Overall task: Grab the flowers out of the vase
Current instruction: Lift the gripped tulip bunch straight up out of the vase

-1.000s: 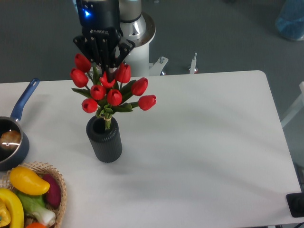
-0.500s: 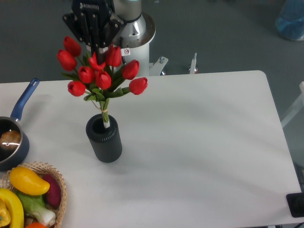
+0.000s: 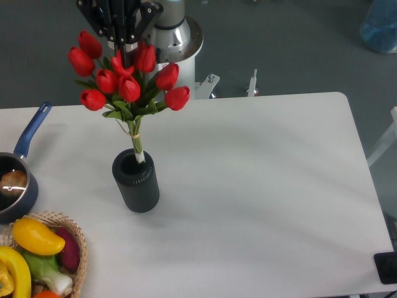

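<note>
Flowers: one bunch of red tulip buds, about nine, closed and glossy, fanned out above green leaves. The stems are bound together into a single thin pale stalk that runs down and slightly rightward. The bunch stands nearly upright, raised high, with its heads against the dark background beyond the far edge of the desk. The stalk's lower tip sits at the mouth of the vase; how deep it reaches cannot be told.

Vase: short dark grey cylinder with fine vertical ribs and a round open mouth. Upright on the desk, left of centre, directly below the bunch.
</note>
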Tool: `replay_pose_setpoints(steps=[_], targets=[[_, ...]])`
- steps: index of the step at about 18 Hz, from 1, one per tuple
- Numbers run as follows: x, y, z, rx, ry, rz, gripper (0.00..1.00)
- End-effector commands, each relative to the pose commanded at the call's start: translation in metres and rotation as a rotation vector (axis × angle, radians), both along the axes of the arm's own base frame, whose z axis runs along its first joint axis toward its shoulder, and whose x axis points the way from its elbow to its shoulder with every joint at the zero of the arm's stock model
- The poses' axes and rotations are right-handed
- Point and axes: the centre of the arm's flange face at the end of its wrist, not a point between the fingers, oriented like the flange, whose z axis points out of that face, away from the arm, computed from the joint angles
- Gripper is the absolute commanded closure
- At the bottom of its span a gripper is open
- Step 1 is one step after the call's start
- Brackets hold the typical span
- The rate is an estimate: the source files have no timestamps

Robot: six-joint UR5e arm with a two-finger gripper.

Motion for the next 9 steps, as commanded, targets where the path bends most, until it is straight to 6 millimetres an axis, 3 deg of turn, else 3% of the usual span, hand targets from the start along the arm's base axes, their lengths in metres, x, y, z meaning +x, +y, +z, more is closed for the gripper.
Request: replay_pose_setpoints(steps=[9], targets=[[-0.016, -0.020, 0.016, 0.035, 0.011, 0.046, 0.99]])
